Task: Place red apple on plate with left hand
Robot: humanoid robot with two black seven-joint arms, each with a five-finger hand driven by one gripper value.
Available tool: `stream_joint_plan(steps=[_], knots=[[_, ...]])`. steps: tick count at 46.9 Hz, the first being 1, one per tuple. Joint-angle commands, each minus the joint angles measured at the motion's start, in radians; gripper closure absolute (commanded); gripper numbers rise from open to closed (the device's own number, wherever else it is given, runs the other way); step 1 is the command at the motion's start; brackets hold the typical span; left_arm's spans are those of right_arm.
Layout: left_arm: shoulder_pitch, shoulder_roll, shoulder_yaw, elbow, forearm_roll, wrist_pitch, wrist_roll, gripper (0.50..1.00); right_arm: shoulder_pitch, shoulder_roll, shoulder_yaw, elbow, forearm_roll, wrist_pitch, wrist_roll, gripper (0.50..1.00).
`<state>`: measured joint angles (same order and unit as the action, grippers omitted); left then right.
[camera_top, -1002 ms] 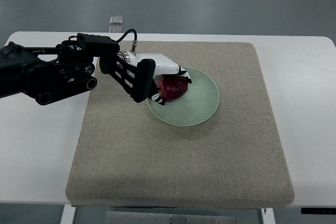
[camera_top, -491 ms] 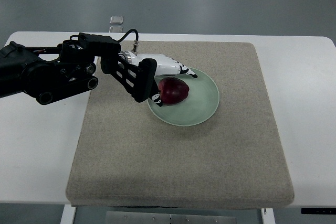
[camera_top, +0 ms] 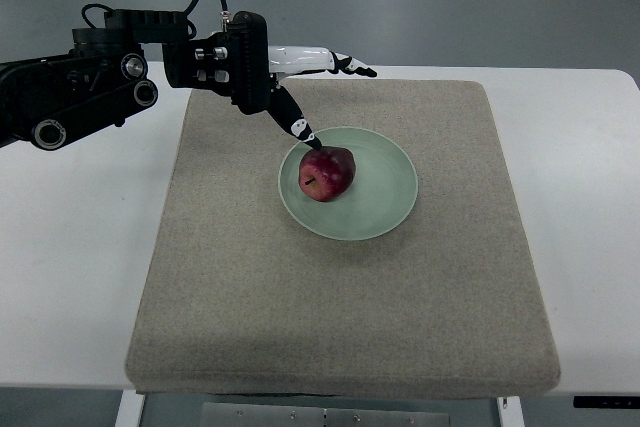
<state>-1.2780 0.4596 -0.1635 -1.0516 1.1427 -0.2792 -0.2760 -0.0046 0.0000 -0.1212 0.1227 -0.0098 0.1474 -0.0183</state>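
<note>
Left hand [camera_top: 300, 82] has lifted away, fingers spread and empty; your red apple [camera_top: 326, 173] sits alone on the plate [camera_top: 390, 197] — placement looks done.

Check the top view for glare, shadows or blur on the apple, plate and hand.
Top view: lighting is soft and even, with only a faint shadow under the left hand; the red apple shows a small highlight but no blown-out glare; the green plate has a mild sheen along its rim; the hand's edges are sharp, no motion blur visible; the beige mat texture stays in focus.
</note>
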Motion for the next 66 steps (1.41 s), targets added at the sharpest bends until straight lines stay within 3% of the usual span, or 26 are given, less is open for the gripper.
stream_joint_plan(steps=[1, 25, 42, 46, 58, 66], knots=[[0.002, 0.004, -0.01, 0.03, -0.086, 0.009, 0.0, 0.501, 0.0, 0.0, 0.0, 0.0, -0.001, 0.0, 0.0, 0.536], [0.058, 0.019, -0.079, 0.312, -0.675, -0.055, 0.02, 0.501, 0.0, 0.0, 0.0, 0.0, 0.001, 0.0, 0.0, 0.536], [0.129, 0.123, -0.08, 0.421, -1.135, -0.279, 0.058, 0.501, 0.0, 0.0, 0.0, 0.0, 0.001, 0.0, 0.001, 0.536], [0.155, 0.123, -0.082, 0.455, -1.241, -0.332, 0.104, 0.501, 0.0, 0.0, 0.0, 0.0, 0.001, 0.001, 0.0, 0.536], [0.23, 0.111, -0.183, 0.522, -1.515, -0.332, 0.342, 0.501, 0.0, 0.0, 0.0, 0.0, 0.001, 0.0, 0.0, 0.536], [0.284, 0.108, -0.255, 0.522, -1.512, -0.332, 0.382, 0.501, 0.0, 0.0, 0.0, 0.002, 0.002, 0.001, 0.0, 0.536]])
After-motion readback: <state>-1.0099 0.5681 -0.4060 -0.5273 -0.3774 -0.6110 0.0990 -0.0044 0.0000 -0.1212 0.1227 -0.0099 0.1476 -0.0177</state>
